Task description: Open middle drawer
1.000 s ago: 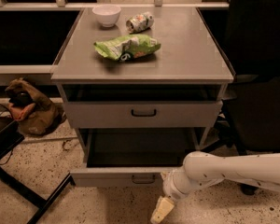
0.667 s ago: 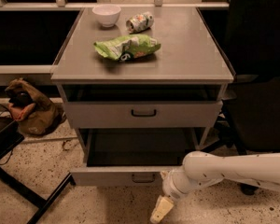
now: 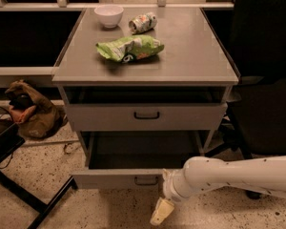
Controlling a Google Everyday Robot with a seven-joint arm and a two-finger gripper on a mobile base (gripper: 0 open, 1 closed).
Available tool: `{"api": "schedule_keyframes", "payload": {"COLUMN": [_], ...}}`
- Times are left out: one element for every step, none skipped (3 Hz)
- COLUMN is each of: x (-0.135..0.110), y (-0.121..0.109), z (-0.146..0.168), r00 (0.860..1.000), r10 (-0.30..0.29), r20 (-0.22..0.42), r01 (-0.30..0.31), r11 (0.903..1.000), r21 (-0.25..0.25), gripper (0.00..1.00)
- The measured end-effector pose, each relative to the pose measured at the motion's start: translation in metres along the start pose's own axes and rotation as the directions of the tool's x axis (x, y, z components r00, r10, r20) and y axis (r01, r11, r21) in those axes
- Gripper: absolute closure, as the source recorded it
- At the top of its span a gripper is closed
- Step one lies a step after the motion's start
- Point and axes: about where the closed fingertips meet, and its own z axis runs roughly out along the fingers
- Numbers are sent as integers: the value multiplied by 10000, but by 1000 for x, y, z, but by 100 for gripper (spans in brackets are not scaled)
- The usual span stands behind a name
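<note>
Currently the end effector (image 3: 161, 211) hangs low over the speckled floor (image 3: 109, 209), pointing down and to the near left. Its cream-tipped fingers are fully open. It holds nothing that I can see.

The middle drawer (image 3: 109, 179) is pulled out toward the near side, and its grey front sits just far-left of the end effector. The drawer's dark loop handle (image 3: 146, 180) is near the end effector, up and slightly left of it, not touching. The white arm (image 3: 238, 174) comes in from the right, and its wrist end is close by the right part of the drawer front.

Containers:
- Middle drawer: the inside is in deep shadow, so I can't make out any contents.
- Upper drawer (image 3: 100, 117): a grey front with the same kind of handle, and a dark gap between it and the worktop (image 3: 195, 56). Its interior is not visible.
- White bowl (image 3: 108, 15): upright at the far left of the worktop. I can't see into it.

Other items on the worktop:
- A can (image 3: 143, 23) lies on its side just right of the bowl.
- A green bag (image 3: 131, 48) lies nearer, about mid-worktop.

Print shows on the can and the green bag, but none of it is readable.

A brown bag (image 3: 31, 111) sits on the floor left of the cabinet. A black chair (image 3: 269, 104) is on the right.
</note>
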Motion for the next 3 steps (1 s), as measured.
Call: {"api": "schedule_keyframes", "payload": {"x": [-21,-26,-8], "y": [-15,-37,-62], "z": [-15,-8,18], "r00": [9986,9967,9976], "r10": [-468,-643,-254], "r20": [-248,-491,-642], "r01": [483,678,281], "r11": [9966,9950,9988], "r21": [661,740,412], "gripper": [0,0,0]}}
